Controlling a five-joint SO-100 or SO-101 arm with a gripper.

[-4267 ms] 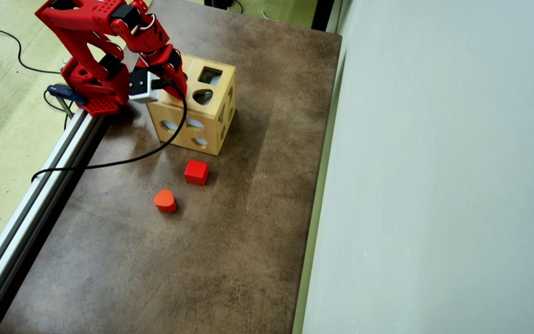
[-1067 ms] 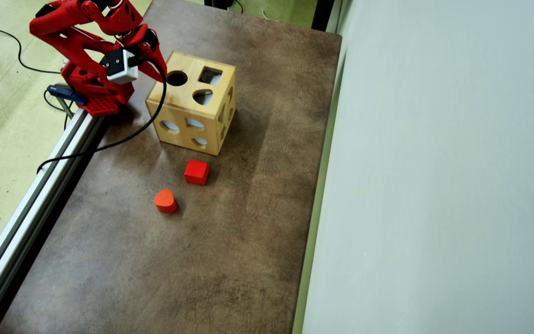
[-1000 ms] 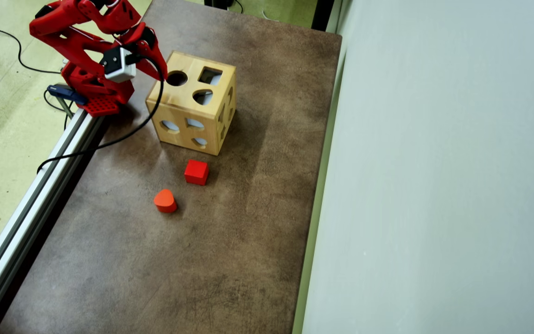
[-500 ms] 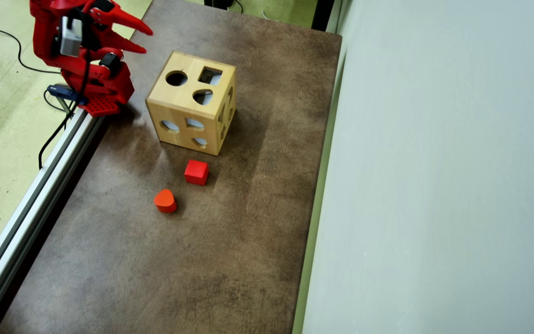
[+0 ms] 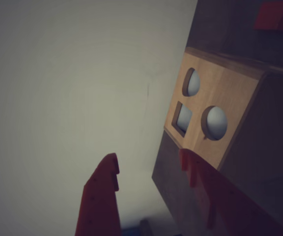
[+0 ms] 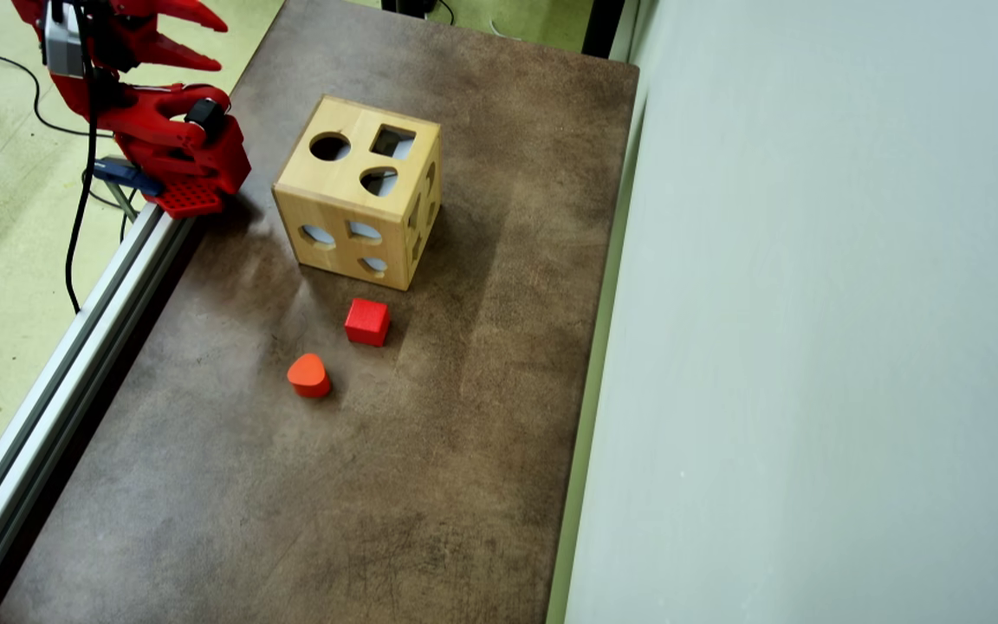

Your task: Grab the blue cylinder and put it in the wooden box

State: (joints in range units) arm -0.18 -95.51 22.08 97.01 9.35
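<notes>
The wooden box stands toward the table's far end in the overhead view, with round, square and rounded holes in its top. The wrist view shows the wooden box to the right of the fingers. The blue cylinder is out of view in both frames. My red gripper is raised and pulled back to the upper left, away from the box. It is open, and the gripper has nothing between its fingers.
A red cube and an orange-red rounded block lie on the brown table in front of the box. An aluminium rail runs along the table's left edge. The arm's base is clamped there. A pale panel borders the right side.
The gripper has left the box's round hole, lifted and swung back to the upper left, and it has stayed open over the last half second. The box and both red blocks have not moved.
</notes>
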